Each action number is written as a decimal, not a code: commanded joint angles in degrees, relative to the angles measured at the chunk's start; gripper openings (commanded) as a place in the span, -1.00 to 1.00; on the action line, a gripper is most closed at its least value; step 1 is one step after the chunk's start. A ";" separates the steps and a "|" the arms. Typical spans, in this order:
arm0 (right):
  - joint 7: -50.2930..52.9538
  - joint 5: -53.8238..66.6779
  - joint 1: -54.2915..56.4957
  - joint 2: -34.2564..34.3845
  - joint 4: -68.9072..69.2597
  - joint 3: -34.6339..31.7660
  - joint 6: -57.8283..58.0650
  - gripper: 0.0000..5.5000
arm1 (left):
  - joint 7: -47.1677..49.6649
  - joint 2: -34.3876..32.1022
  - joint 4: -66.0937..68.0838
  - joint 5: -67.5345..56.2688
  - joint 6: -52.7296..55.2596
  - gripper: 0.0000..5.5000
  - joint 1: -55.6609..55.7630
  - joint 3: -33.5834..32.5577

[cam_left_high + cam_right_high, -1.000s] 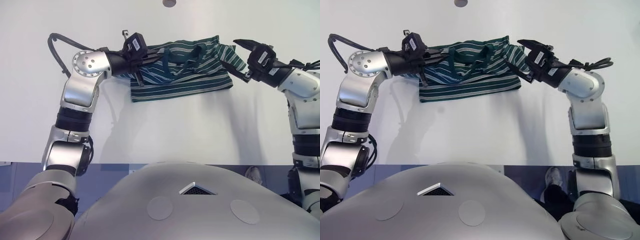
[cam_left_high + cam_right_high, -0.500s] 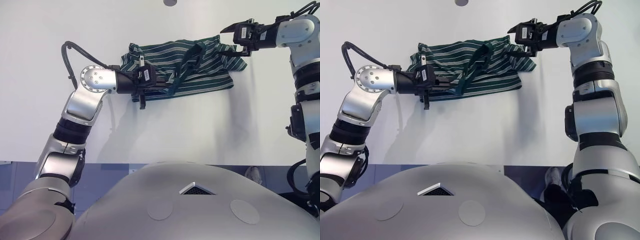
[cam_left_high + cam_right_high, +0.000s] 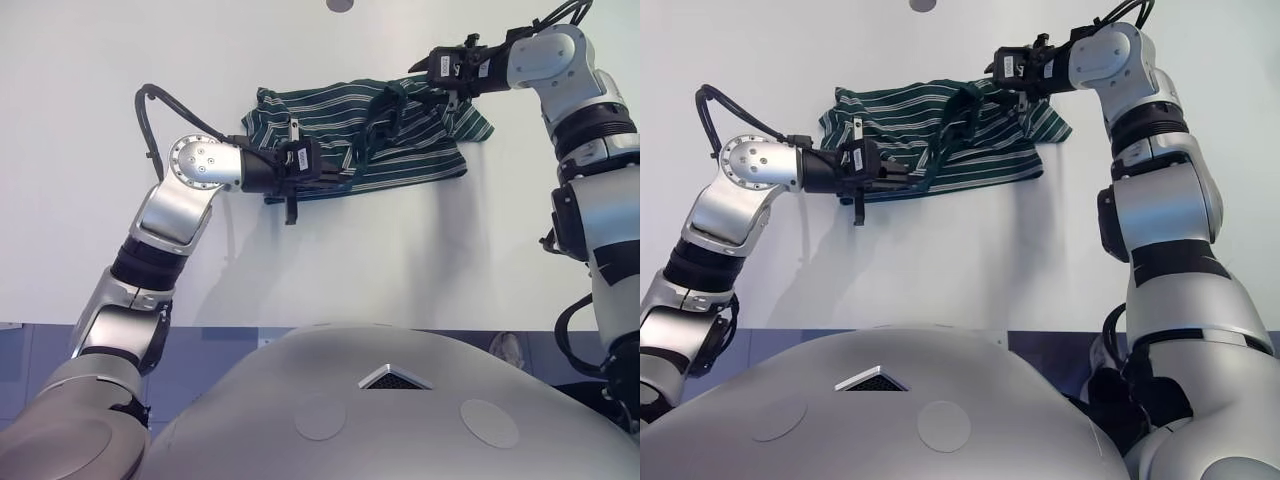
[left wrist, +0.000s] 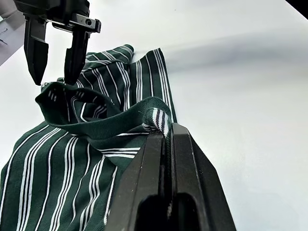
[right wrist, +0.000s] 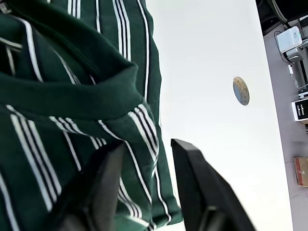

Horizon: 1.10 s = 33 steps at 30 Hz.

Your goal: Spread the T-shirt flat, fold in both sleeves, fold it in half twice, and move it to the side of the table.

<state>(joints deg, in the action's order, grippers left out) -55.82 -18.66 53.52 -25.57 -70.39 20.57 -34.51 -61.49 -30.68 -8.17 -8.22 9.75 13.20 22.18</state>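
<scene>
1. The green striped T-shirt (image 3: 360, 140) is lying bunched up near the far edge of the white tabletop (image 3: 320, 260), roughly midway between its left and right edges, with a loop of ribbed edging standing up out of the heap
2. The left claw (image 4: 166, 137) is pinching a fold on the side of the shirt nearest the robot; its fingers are pressed together, with a sliver of striped cloth showing between them
3. The right claw (image 4: 52, 74) is closing its partly open fingers at that raised loop, over the right part of the shirt, and is gripping nothing
4. The cloth is looking like thin knit: light, limp and not fragile. It is likely going to sag from any held point, drag its loose layers along and cling lightly to the tabletop rather than slide as one piece
5. A shallow pinch is probably going to slip, and a deep one is risking catching several layers at once. The firmer places to take hold are seeming to be the hem corners, the shoulder seams and the ribbed band, one layer at a time, with the two claws pulling apart to spread it
</scene>
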 commanded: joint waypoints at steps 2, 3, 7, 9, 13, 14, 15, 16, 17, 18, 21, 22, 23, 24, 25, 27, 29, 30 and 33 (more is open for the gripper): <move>0.20 -0.89 1.30 1.27 -0.33 0.26 -1.10 -0.69 | 0.92 0.34 -0.89 0.58 0.51 -1.00 0.12 0.28; -0.13 -0.84 1.26 1.30 -0.37 0.21 -1.18 -0.77 | 1.09 0.38 -0.81 0.56 0.49 -1.00 0.13 0.26; -1.69 -0.10 1.22 0.72 -0.24 -0.41 -1.52 -0.99 | 1.74 0.55 -0.10 0.59 0.38 -1.00 0.35 -0.04; -2.75 1.29 1.34 -0.27 0.42 -1.67 -2.35 -0.99 | 2.32 0.89 0.44 0.35 0.54 -1.00 0.74 -0.65; -8.91 6.59 0.12 -4.66 4.32 -5.61 -4.84 -0.99 | 4.01 1.51 1.61 -0.67 0.85 -1.00 1.55 -3.16; -11.18 8.15 -0.95 -6.10 5.84 -6.58 -5.12 -0.99 | 4.30 1.54 1.89 -0.75 0.78 -1.00 1.63 -3.68; -13.61 9.76 -2.55 -7.45 7.66 -7.32 -5.06 -0.99 | 4.46 1.54 2.09 -0.69 0.60 -1.00 1.67 -4.01; -15.67 11.01 -4.57 -8.68 9.74 -7.63 -5.13 -0.99 | 4.70 1.60 2.39 -0.53 0.31 -1.00 1.76 -4.27; -17.94 12.71 -7.41 -10.13 13.13 -8.00 -4.87 -0.99 | 5.28 1.81 2.57 -0.33 0.00 -1.00 1.83 -4.68; -19.56 14.76 -10.33 -11.75 17.30 -8.70 -4.12 -0.99 | 6.58 2.29 3.21 0.08 -0.61 -1.00 2.28 -5.54; -18.11 20.77 -14.75 -15.87 29.59 -13.93 0.94 -0.99 | 11.12 4.07 4.96 -0.89 -2.03 -1.00 5.55 -10.46; -15.77 23.15 -15.64 -17.18 35.23 -16.99 4.18 -0.99 | 13.32 4.67 5.01 -1.64 -2.16 -1.00 7.59 -13.04; -13.39 25.42 -16.86 -18.27 41.12 -19.92 7.60 -0.99 | 15.52 5.00 4.97 -1.99 -2.19 -1.00 9.77 -15.40; -11.22 27.15 -17.95 -18.87 46.25 -22.17 10.73 -0.99 | 17.26 5.08 5.04 -2.16 -2.17 -1.00 11.75 -17.34; -9.06 28.63 -19.15 -19.22 51.20 -24.04 13.85 -0.99 | 18.39 5.05 4.72 -2.63 -1.69 -1.00 13.65 -18.97; -4.90 30.55 -21.08 -19.39 59.24 -26.73 18.94 -0.99 | 19.43 4.36 3.71 -3.38 -0.70 -1.00 17.14 -21.12; -1.77 30.92 -22.52 -19.16 64.27 -27.88 22.11 -0.99 | 20.07 3.27 3.95 -2.87 -0.26 -1.00 20.22 -22.02; -0.42 30.54 -23.16 -18.92 65.86 -28.08 22.93 -0.99 | 20.45 2.98 4.78 -2.27 -0.32 -1.00 21.35 -22.08; 3.57 26.83 -23.71 -17.54 65.35 -26.45 22.31 -0.99 | 20.90 3.48 9.58 1.16 -1.10 -1.00 21.92 -19.06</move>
<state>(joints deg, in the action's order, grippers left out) -54.18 10.48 30.49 -44.10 -4.60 -6.69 -11.96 -40.93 -27.26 -1.71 -9.33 8.45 34.72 0.91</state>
